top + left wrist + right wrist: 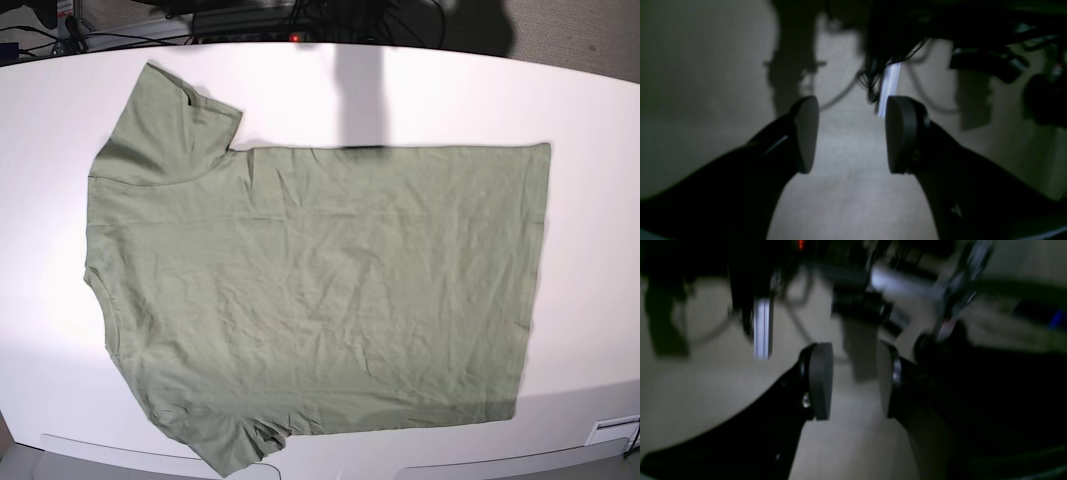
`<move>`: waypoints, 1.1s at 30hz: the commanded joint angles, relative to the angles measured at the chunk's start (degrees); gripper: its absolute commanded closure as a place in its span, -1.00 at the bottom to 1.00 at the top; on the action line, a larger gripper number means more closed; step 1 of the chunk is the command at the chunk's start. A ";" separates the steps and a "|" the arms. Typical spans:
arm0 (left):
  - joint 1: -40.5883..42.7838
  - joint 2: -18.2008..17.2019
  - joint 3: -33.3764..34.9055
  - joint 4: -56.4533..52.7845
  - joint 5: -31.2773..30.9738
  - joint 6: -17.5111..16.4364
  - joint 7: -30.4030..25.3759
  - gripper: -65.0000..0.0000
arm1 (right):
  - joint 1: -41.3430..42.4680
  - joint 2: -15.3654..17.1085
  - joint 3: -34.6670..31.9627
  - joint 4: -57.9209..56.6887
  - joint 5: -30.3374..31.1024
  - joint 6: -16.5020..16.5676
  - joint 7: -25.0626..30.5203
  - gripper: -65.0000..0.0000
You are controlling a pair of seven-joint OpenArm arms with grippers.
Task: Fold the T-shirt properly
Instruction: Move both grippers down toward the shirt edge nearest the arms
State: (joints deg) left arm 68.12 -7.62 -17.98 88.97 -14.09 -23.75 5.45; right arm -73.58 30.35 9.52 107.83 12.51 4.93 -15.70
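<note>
The sage-green T-shirt [320,290] lies spread flat on the white table [590,110], with its collar side at the left, its hem at the right, and one sleeve [175,120] at the back left. Neither arm shows in the base view. In the left wrist view my left gripper [851,135] is open over a pale surface, with nothing between its pads. My right gripper [853,381] is also open and empty, though its view is blurred. No shirt fabric shows in either wrist view.
Cables and dark equipment [300,20] line the table's far edge, and a dark shadow band [360,95] falls across the back middle. A white strip [888,86] and hanging cables show ahead of the left gripper. The table's front rim [500,468] runs along the bottom.
</note>
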 commanded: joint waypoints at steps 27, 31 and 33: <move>-7.17 -0.26 -0.31 39.28 9.68 -8.35 7.82 0.01 | 9.14 12.66 7.72 19.43 -23.82 1.27 2.71 0.29; -15.37 -3.48 -0.28 39.28 17.79 -9.51 8.66 0.01 | 13.79 16.33 7.72 19.45 -28.11 1.29 2.08 0.29; -18.40 -5.16 -0.28 39.28 20.35 -9.55 9.01 0.01 | 15.37 17.59 7.72 19.45 -30.01 1.27 0.04 0.29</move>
State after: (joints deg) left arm 48.77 -12.56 -18.00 127.20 6.94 -33.26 15.46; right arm -58.02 47.33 16.73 126.39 -16.88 7.49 -16.29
